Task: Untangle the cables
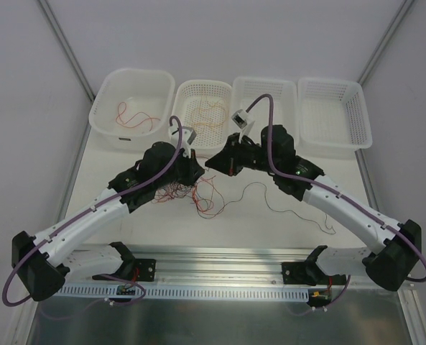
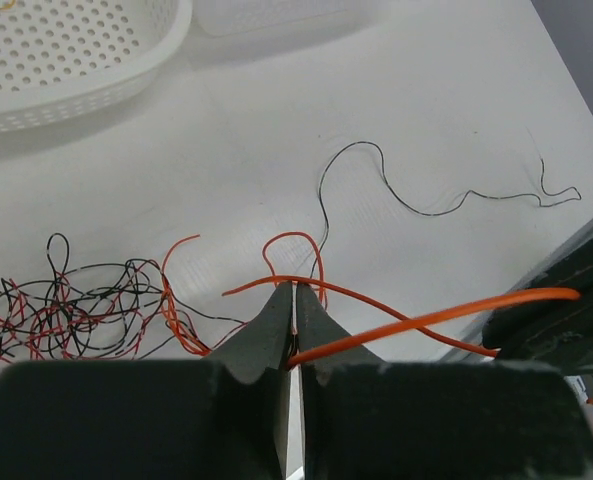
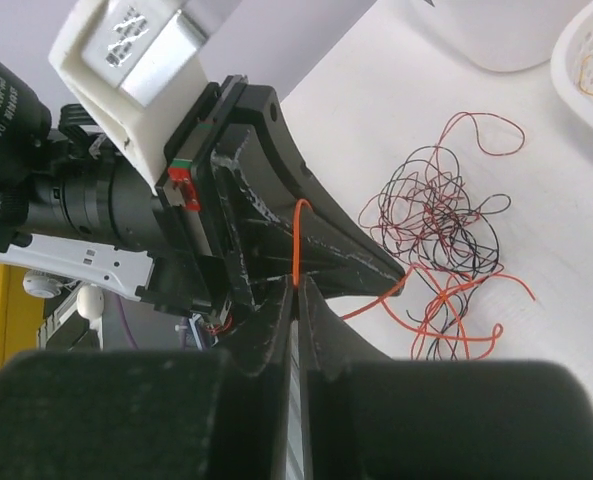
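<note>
Orange cable (image 2: 426, 318) sits pinched in the closed left gripper (image 2: 294, 300) and the closed right gripper (image 3: 298, 290), with the tangle (image 2: 76, 310) just beside them.

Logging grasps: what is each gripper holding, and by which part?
The left gripper and right gripper each pinch an orange cable partway along its length, not at an end.

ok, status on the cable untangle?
Left gripper shut on orange cable. Right gripper shut on orange cable too, tips close together. Red-black tangle loose on table beside them.
</note>
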`<state>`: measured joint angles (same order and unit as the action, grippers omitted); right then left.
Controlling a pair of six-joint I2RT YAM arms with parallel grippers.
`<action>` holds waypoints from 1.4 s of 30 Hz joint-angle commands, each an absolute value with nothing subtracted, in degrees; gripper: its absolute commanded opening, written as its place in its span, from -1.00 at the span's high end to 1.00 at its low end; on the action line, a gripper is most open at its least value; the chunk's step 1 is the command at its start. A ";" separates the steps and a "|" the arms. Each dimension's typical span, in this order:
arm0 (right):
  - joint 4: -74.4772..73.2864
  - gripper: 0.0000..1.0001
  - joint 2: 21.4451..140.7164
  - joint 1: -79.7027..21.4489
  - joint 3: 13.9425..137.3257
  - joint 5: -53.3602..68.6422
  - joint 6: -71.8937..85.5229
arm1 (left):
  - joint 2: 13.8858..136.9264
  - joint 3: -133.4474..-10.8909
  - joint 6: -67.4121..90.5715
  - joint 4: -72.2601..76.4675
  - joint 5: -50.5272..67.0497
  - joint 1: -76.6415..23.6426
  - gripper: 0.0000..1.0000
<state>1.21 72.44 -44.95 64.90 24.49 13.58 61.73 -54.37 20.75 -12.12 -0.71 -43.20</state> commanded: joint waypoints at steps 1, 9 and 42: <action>1.42 0.89 68.39 -45.09 64.43 21.63 13.36 | 60.12 -55.19 21.27 -9.40 -3.33 -43.77 1.00; -14.06 0.00 61.71 -44.48 61.36 3.80 7.21 | 58.09 -61.07 19.52 -15.45 -8.78 -43.77 1.00; 17.75 -0.35 96.23 -43.94 57.74 20.13 29.62 | 53.08 -72.86 19.86 -24.08 -3.44 -43.77 1.00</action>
<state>10.55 94.59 -43.44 53.91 16.62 26.17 52.75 -72.77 18.94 -24.01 -7.88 -43.20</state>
